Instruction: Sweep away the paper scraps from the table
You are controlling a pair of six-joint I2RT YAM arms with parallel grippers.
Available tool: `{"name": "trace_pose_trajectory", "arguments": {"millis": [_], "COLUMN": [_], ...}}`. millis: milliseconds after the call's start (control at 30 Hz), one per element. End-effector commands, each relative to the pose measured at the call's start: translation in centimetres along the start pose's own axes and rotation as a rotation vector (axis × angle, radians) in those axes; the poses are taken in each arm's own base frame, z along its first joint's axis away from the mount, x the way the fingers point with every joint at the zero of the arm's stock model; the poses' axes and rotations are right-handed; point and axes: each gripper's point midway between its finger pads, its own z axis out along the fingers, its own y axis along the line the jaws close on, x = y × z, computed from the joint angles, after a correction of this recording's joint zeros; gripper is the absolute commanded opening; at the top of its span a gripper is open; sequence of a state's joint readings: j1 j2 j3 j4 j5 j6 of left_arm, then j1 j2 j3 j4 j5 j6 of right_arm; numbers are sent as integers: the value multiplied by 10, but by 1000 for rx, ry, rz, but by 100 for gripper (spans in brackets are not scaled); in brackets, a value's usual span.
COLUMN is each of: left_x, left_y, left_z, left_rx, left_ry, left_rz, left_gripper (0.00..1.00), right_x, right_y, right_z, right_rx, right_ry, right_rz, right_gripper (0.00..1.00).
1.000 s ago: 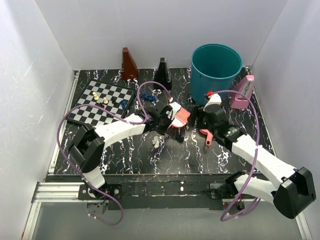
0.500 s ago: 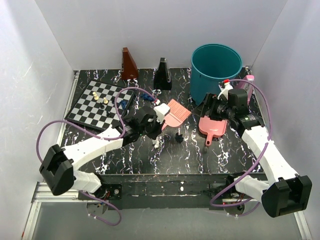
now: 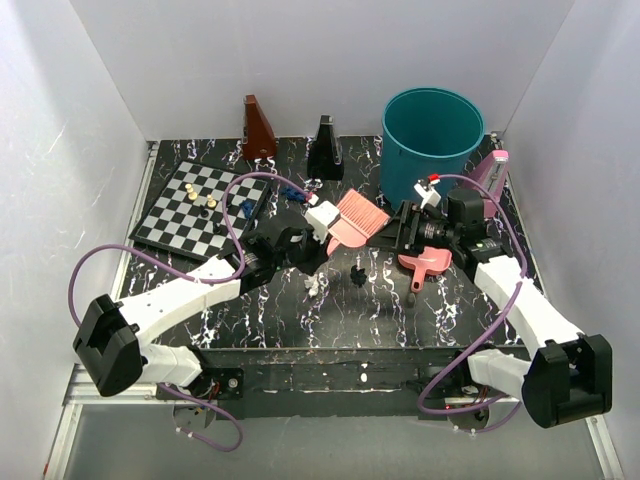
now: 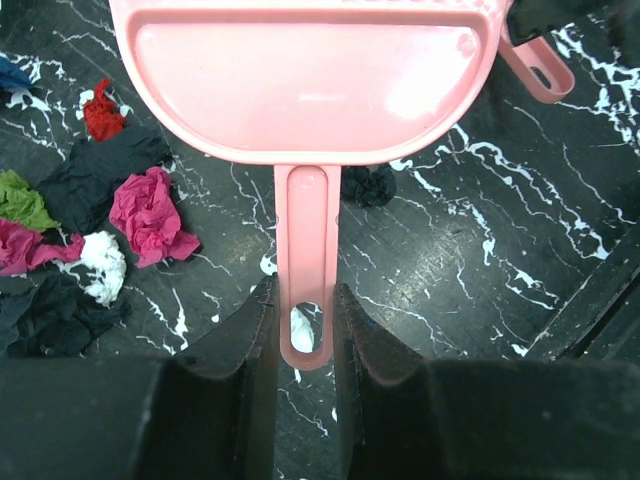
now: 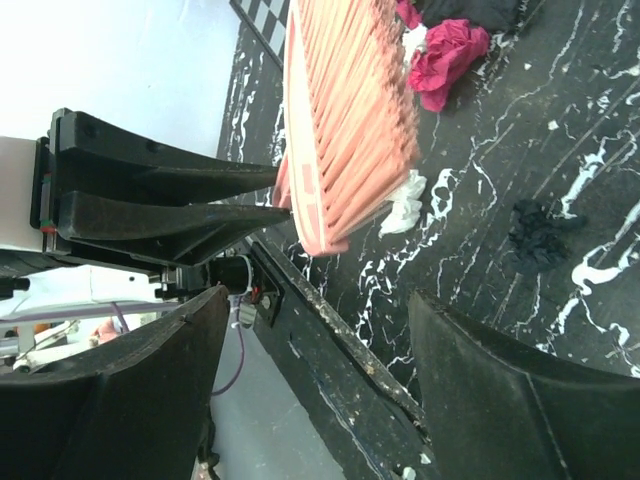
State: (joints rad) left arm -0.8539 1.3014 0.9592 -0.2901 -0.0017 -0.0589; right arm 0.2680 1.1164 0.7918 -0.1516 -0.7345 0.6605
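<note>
Now the brush sits slightly higher in the top view than half a second ago, and the right gripper (image 3: 398,232) has shifted toward lower left, away from the bucket (image 3: 432,130). The left gripper (image 4: 302,296) pinches the brush's flat, slotted handle; the right jaws are spread and empty. The dustpan is smooth, glossy pink plastic with a half-round tray. The scraps (image 4: 150,215) are crumpled magenta, red, green, white and dark wads at the left of the left wrist frame, on the veined black table (image 4: 480,230).

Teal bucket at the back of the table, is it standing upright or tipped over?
Upright: the teal bucket stands on its base on the table, with its round opening facing up.
</note>
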Motion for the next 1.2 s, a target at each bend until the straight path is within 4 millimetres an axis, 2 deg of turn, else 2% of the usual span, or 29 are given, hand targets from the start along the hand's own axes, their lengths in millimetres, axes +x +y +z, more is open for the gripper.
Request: {"name": "trace_pose_trajectory", "arguments": {"millis": [0, 167, 233, 333, 467, 533, 633, 700, 767, 900, 1100, 1167], "left_x": [-36, -38, -40, -40, -38, -36, -38, -41, -47, -58, -81, -95], "left_y": [-12, -17, -19, -20, -22, -23, -24, -28, -35, -34, -25, -22], "left_z": [-8, -6, -7, -6, -5, -4, -5, -8, -12, -20, -43, -52], "left_rx": [61, 83, 86, 90, 93, 94, 100, 121, 155, 185, 354, 438], "left_ry": [-94, -95, -101, -97, -90, -87, -93, -101, -119, -109, -150, -202], "left_rz": [13, 11, 14, 21, 27, 27, 19, -1, -27, -145, -426, -494], "left_gripper": [3, 3, 4, 4, 5, 5, 10, 22, 47, 98, 98, 98], "right_x": [-8, -17, -20, -23, -24, -24, -23, -23, -24, -29, -30, -28], "right_y": [23, 30, 32, 33, 31, 29, 26, 27, 25, 21, 27, 37], "right_z": [7, 17, 22, 27, 30, 30, 30, 29, 25, 12, -11, -18], "right_rx": [-104, -118, -123, -133, -136, -128, -117, -113, -96, -29, 1, -42], "right_ry": [-5, -15, -10, -2, -11, -16, -17, -34, -65, -147, -238, -269], "right_rz": [-43, -53, -49, -42, -30, -26, -19, -27, -39, -98, -185, -202], "right_gripper": [77, 66, 56, 33, 20, 4, 1, 1, 1, 1, 1, 1]}}
